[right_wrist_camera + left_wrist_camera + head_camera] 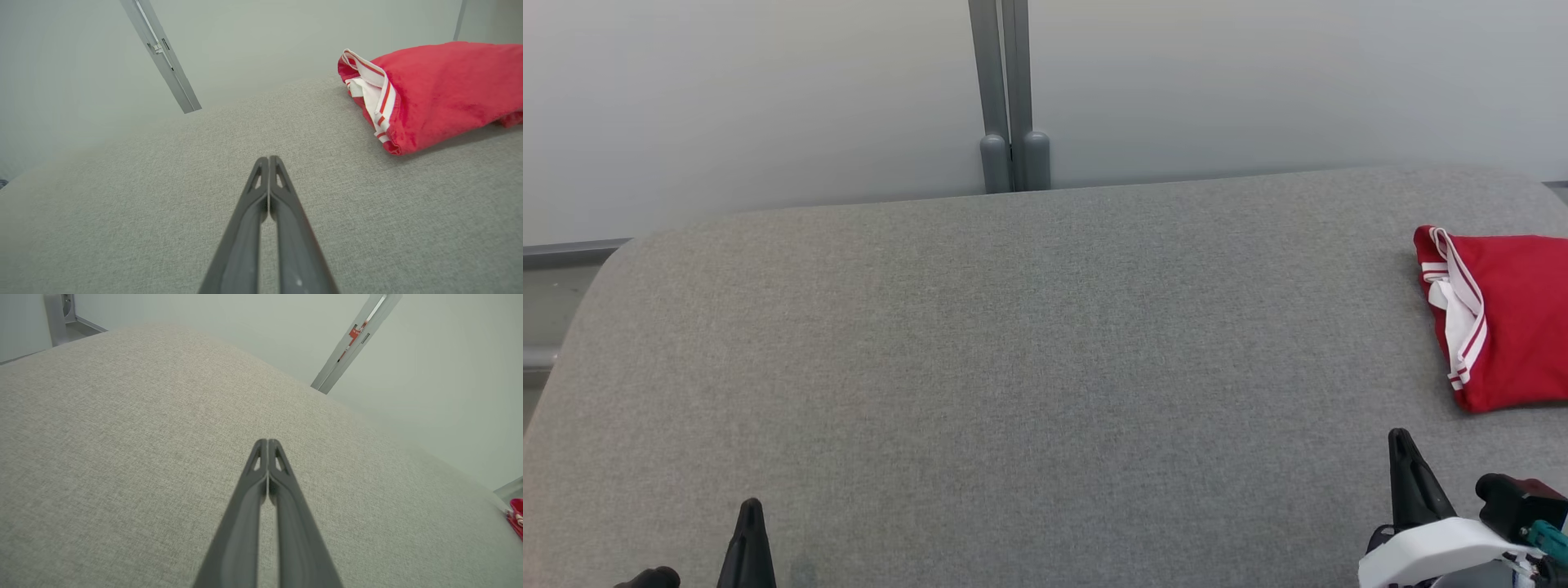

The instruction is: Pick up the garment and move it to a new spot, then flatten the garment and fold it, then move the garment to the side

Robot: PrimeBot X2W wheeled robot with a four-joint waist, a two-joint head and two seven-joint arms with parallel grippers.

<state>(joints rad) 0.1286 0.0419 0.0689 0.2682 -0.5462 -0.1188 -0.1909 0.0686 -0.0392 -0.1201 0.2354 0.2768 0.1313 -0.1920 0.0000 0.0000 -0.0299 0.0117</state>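
Note:
The garment (1507, 318) is red with white striped trim, folded into a compact bundle at the right edge of the grey padded table (1013, 367). It also lies at the upper right of the right wrist view, garment (441, 90), and a red sliver of the garment (517, 516) shows at the right edge of the left wrist view. My right gripper (1401, 441) is shut and empty near the front edge, well short of the garment. My left gripper (752, 510) is shut and empty at the front left. In the wrist views the right gripper (269, 159) and left gripper (267, 442) have tips pressed together over bare fabric.
A grey post (1010, 98) stands against the pale wall behind the table's far edge. The table's left corner (613, 261) is rounded, with floor beyond it. Bare grey fabric stretches across the middle and left of the table.

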